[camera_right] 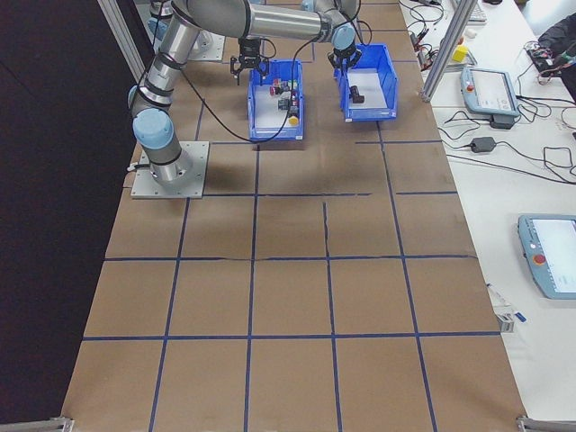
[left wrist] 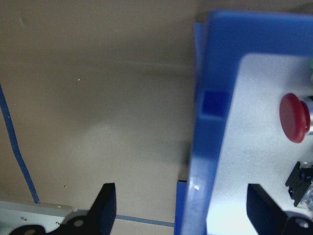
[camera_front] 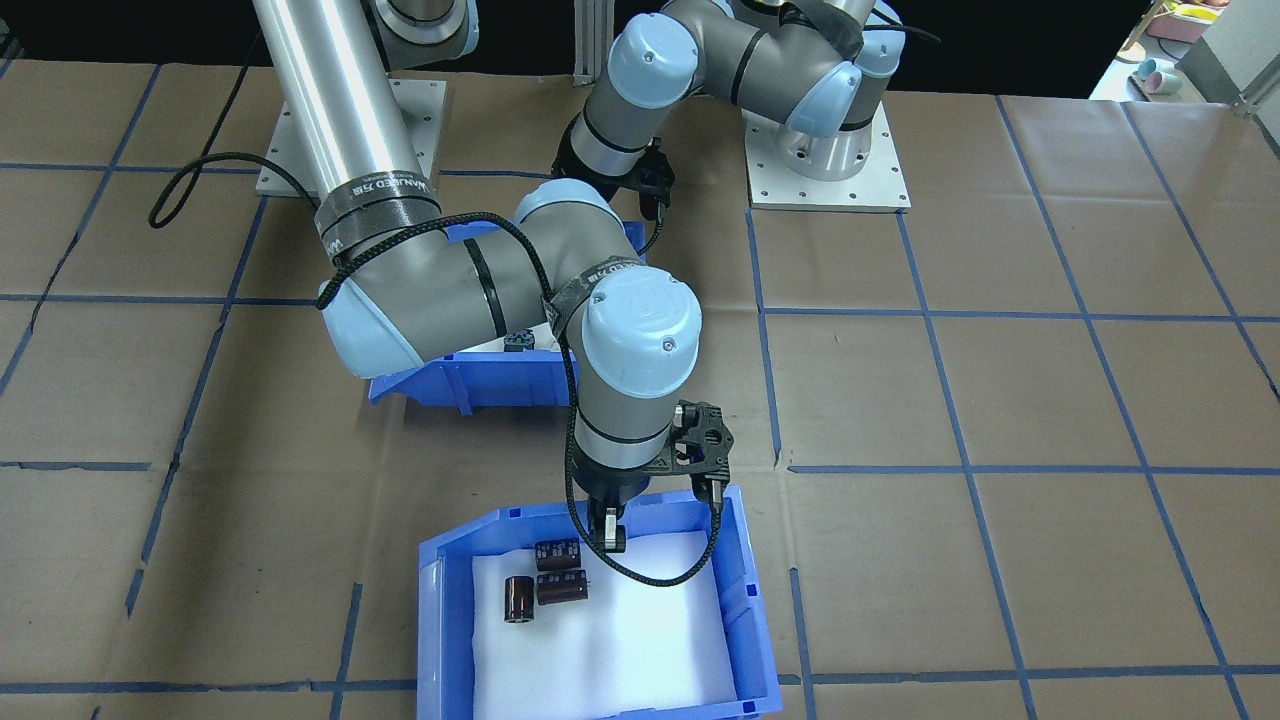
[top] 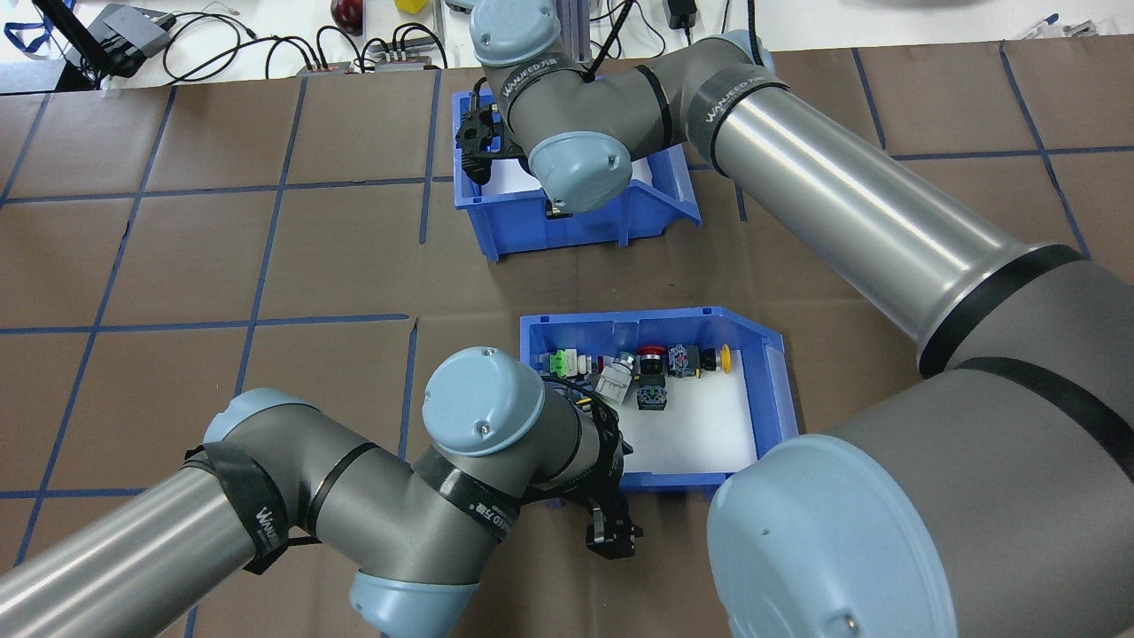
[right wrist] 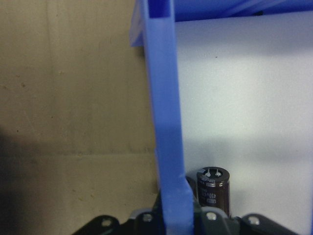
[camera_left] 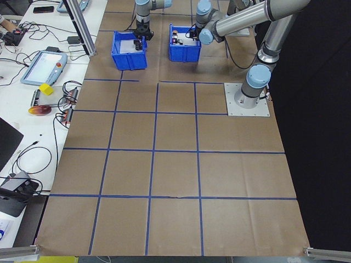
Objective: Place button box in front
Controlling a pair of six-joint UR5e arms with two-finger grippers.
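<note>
The left gripper (left wrist: 181, 205) straddles the button box's (top: 762, 354) near wall, fingers apart. The right gripper (camera_front: 610, 535) is clamped on the other bin's (camera_front: 745, 560) wall.

Left arm folded low, elbow bent, wrist pointing down. Left gripper (left wrist: 178, 208) spread wide, one finger (left wrist: 105, 205) on each side of a blue wall. Right arm stretched far forward. Right gripper (right wrist: 176, 218) pinched tight onto a thin blue wall.
</note>
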